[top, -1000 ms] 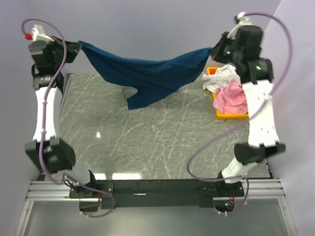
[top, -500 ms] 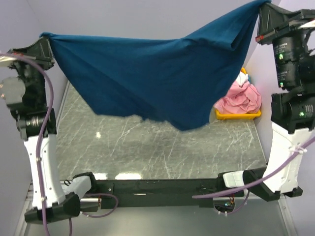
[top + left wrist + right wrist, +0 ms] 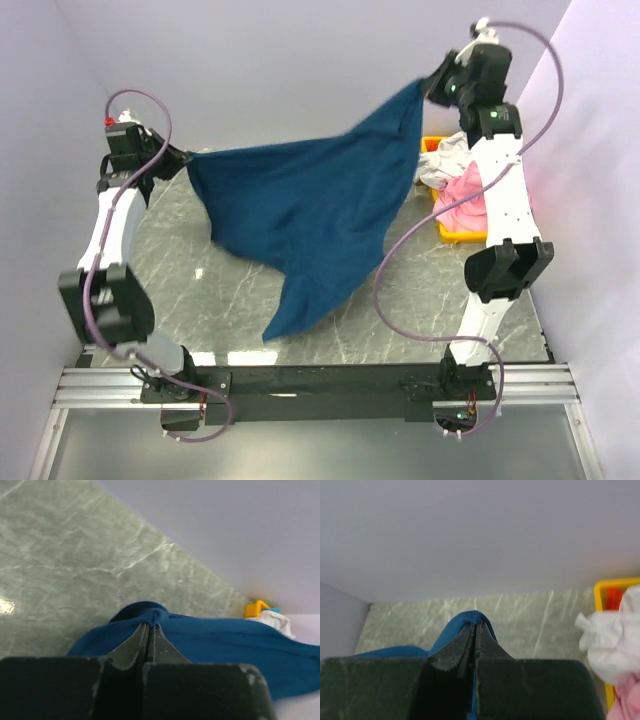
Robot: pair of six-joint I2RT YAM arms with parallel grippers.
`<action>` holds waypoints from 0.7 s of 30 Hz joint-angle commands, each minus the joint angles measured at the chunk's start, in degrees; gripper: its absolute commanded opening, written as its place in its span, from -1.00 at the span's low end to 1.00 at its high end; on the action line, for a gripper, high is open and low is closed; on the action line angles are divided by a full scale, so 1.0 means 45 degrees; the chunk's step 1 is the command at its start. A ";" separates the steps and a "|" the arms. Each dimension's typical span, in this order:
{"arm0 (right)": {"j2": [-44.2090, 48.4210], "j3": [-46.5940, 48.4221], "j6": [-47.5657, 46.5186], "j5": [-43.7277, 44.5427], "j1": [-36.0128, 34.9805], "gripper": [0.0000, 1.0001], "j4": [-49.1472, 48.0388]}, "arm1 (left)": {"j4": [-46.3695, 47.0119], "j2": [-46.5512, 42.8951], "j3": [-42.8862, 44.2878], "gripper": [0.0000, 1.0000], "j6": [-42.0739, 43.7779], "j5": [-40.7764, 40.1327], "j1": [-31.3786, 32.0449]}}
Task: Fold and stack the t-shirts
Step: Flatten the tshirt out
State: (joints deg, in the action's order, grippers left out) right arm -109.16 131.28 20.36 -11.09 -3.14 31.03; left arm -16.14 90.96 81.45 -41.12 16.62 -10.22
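The navy shirt is thin, limp cloth: light to lift, with no stiffness of its own, so it sags wherever it is not held and will likely swing and crumple if it is let down fast. The best holds look like corners or a seam edge, two points well apart, so the cloth spreads flat between them.

That is how it is held. The left jaws, at about 9 o'clock in the overhead view, are pressed together on a small bunched fold of the navy cloth. The right jaws, at about 1 o'clock and higher, are likewise clamped on a pinched peak of it. The shirt hangs in the air between the left arm and the right arm, over the middle of the table. One long tail droops toward 6 o'clock; whether its tip touches the table cannot be told.

It is plain deep blue with soft creases and shows no print from these views.

The white shirt and pink shirt lie crumpled in the yellow bin at 3 o'clock, not yet folded.
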 commanded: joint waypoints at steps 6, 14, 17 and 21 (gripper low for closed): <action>0.2641 0.0991 0.0145 0.0024 0.0150 -1.00 -0.1102 | 0.1516 -0.2632 -0.0424 -0.99 0.0232 -0.0041 0.0122; 0.5194 -0.0717 -0.0363 0.0940 0.0150 -1.00 -0.3007 | 0.2141 -0.4762 0.0083 -0.99 0.1033 -0.2343 0.0122; 0.5644 -0.0425 -0.0656 0.1273 0.0131 -1.00 -0.2988 | 0.2297 -0.5659 -0.0091 -0.99 0.1189 -0.2891 0.0122; 0.6405 -0.0423 -0.0911 0.1527 0.0131 -1.00 -0.3455 | 0.2727 -0.7006 -0.0443 -0.99 0.1365 -0.3655 0.0122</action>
State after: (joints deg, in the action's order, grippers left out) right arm -82.56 128.62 18.22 -7.20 -3.11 21.02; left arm -8.86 64.05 79.05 -37.12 5.26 -9.65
